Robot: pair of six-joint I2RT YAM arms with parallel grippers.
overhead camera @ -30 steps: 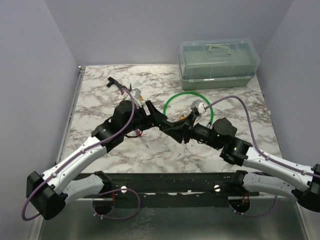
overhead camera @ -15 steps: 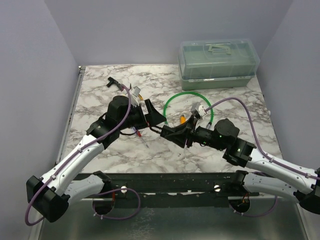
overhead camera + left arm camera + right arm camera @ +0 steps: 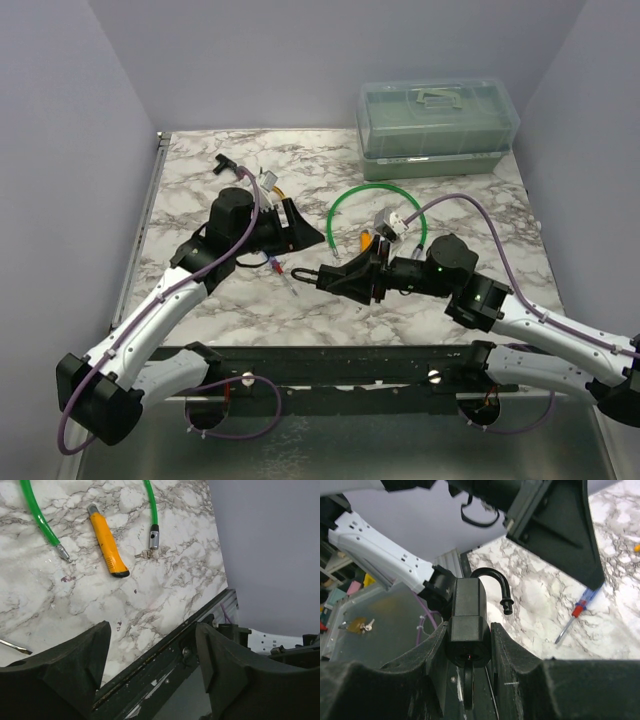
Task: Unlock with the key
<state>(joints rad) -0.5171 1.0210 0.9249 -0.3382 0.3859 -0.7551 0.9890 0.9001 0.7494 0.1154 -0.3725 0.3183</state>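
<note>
black padlock [image 3: 468, 605] is clamped by the right gripper [image 3: 469, 646], shackle [image 3: 496, 578] swung open at twelve o'clock; left gripper [image 3: 151, 636] is held wide, empty.

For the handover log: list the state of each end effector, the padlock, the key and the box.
padlock: shackle open, gripped.
right end effector: shut on padlock.
left end effector: open, empty.
key: in the padlock's keyway.
box: lid closed.
</note>
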